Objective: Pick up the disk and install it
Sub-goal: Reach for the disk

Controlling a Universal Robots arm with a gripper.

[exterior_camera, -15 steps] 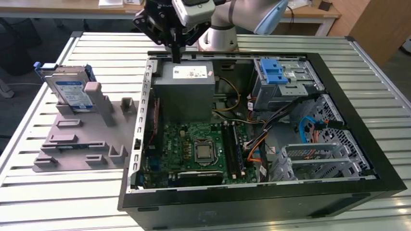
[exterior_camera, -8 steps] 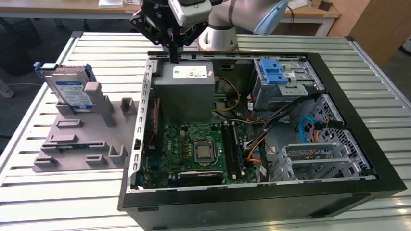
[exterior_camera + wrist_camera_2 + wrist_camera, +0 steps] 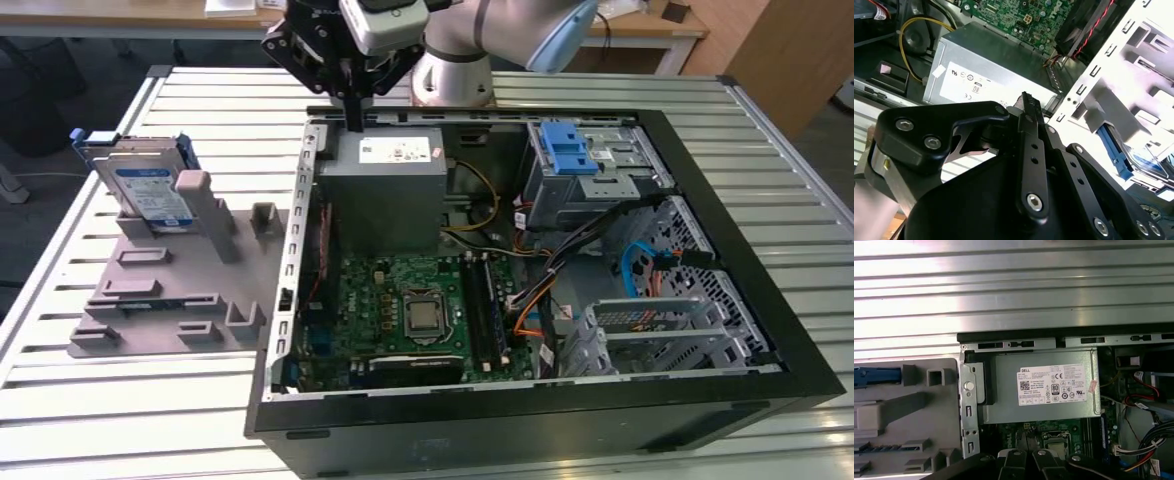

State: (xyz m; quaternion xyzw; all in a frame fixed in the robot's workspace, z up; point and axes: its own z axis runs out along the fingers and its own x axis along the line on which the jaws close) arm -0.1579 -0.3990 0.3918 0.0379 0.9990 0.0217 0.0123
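Basically 0 progress so far: the disk [image 3: 144, 190] sits uncollected in the grey holder [image 3: 160, 300], near the table [image 3: 134, 420] edge on the exterior view's left. The gripper [image 3: 354, 118] is clenched on nothing, hanging over the power supply [image 3: 380, 170].

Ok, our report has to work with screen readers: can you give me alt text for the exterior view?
A robot arm's tool, shut and empty, hangs over the grey metal box at one end of an open computer case. On the exterior view's left, the disk in blue rails sits in a grey fixture, untouched.
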